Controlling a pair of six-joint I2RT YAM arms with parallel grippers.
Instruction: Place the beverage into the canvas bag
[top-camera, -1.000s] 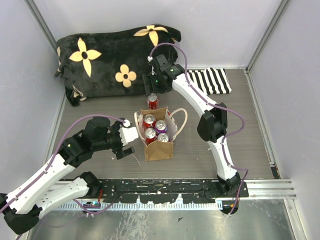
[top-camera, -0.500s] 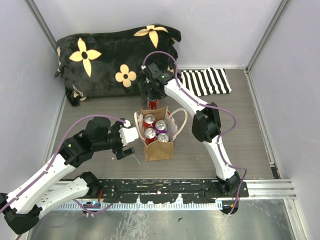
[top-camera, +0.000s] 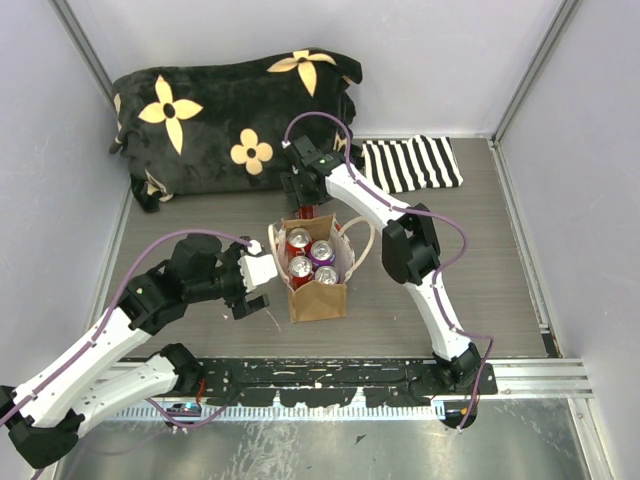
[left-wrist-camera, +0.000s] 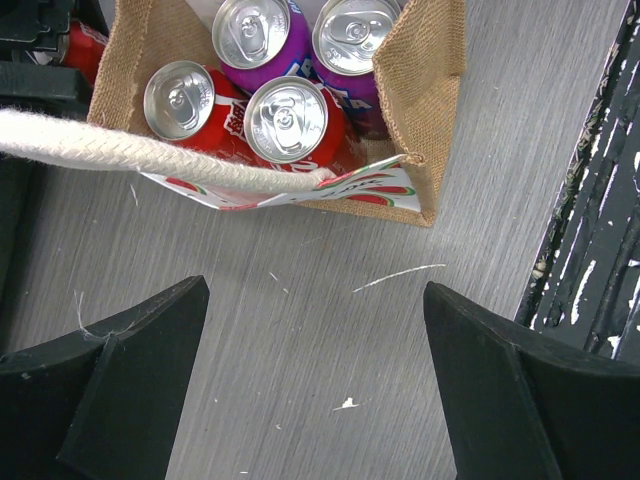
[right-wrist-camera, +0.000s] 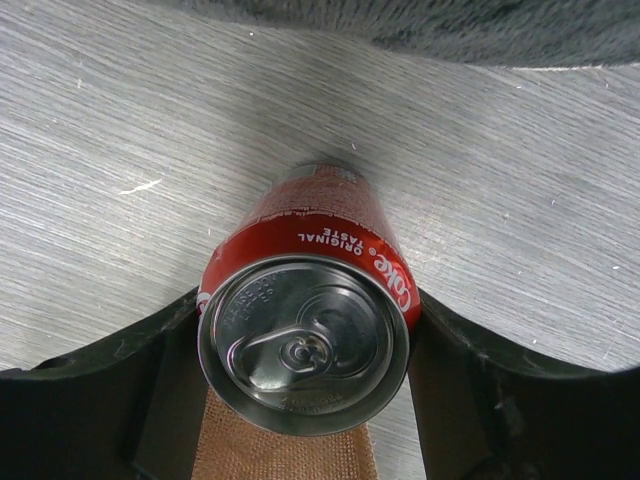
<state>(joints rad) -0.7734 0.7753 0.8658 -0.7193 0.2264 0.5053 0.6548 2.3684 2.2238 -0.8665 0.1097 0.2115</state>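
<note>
The tan canvas bag (top-camera: 318, 299) stands upright at the table's middle with several cans inside, red and purple; it also shows in the left wrist view (left-wrist-camera: 425, 90) with its cream handle (left-wrist-camera: 150, 160). A red Coke can (right-wrist-camera: 305, 335) stands on the table just behind the bag, barely seen from above (top-camera: 304, 209). My right gripper (top-camera: 305, 196) is down over this can, with its fingers (right-wrist-camera: 165, 400) against both sides of it. The bag's rim (right-wrist-camera: 280, 450) lies just below the can. My left gripper (top-camera: 258, 290) is open and empty left of the bag, jaws wide apart (left-wrist-camera: 315, 380).
A black cushion with cream flowers (top-camera: 230, 120) lies along the back, close behind the right gripper. A black-and-white striped cloth (top-camera: 415, 162) lies at the back right. A metal rail (top-camera: 350, 375) runs along the near edge.
My right gripper has come down from above the can onto it, and its fingers now sit round the can. The left arm, the bag and its cans have not moved.
</note>
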